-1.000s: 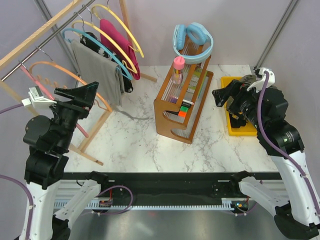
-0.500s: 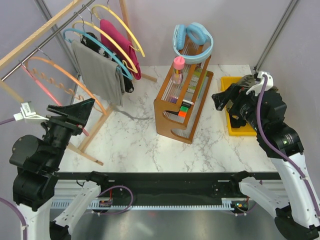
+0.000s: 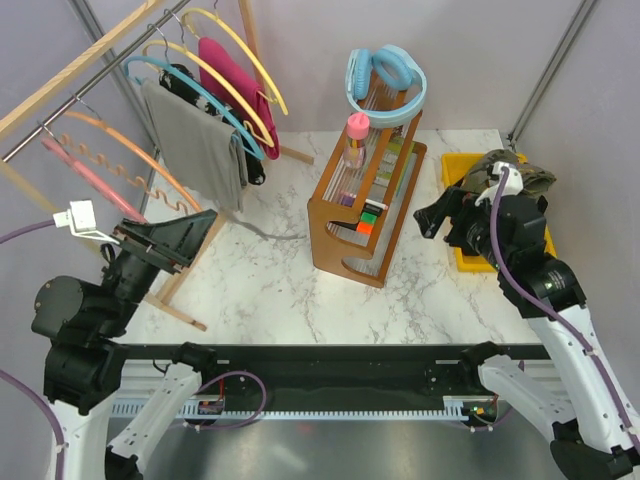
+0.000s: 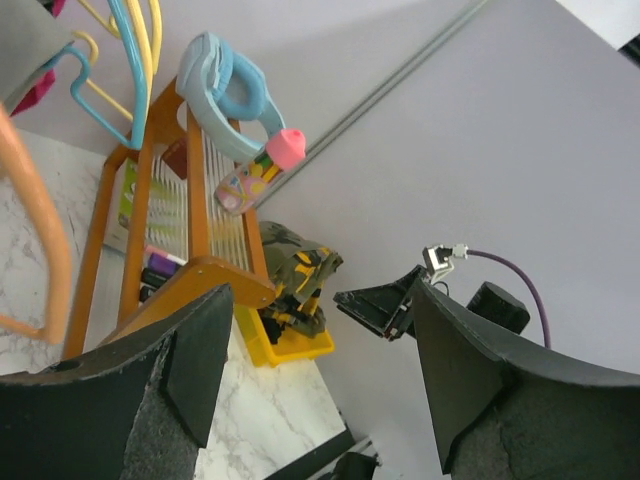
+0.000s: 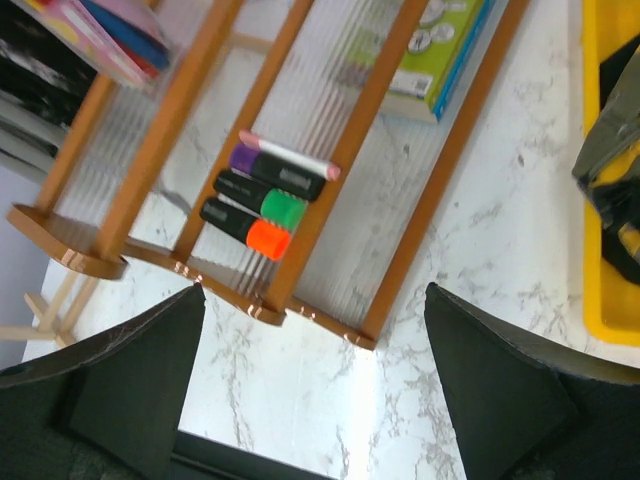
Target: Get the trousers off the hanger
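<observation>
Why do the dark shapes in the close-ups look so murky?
Left wrist view: the left gripper sits close to the lens, shaded against a bright wall. Right wrist view: the right gripper is likewise dark and soft-edged, while the markers look sharper. Top external view: evenly lit, faint shadows only.

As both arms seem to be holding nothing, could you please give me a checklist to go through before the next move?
1. Left gripper open and empty: ok.
2. Right gripper open and empty: ok.
3. Camouflage trousers off the hanger: ok, they lie bunched in the yellow bin.
4. Black trousers off the hanger: not ok, they hang on the yellow hanger behind the grey garment.
5. Free way for the left gripper to the black trousers: cannot tell; the bare orange hanger hangs between them.
</observation>
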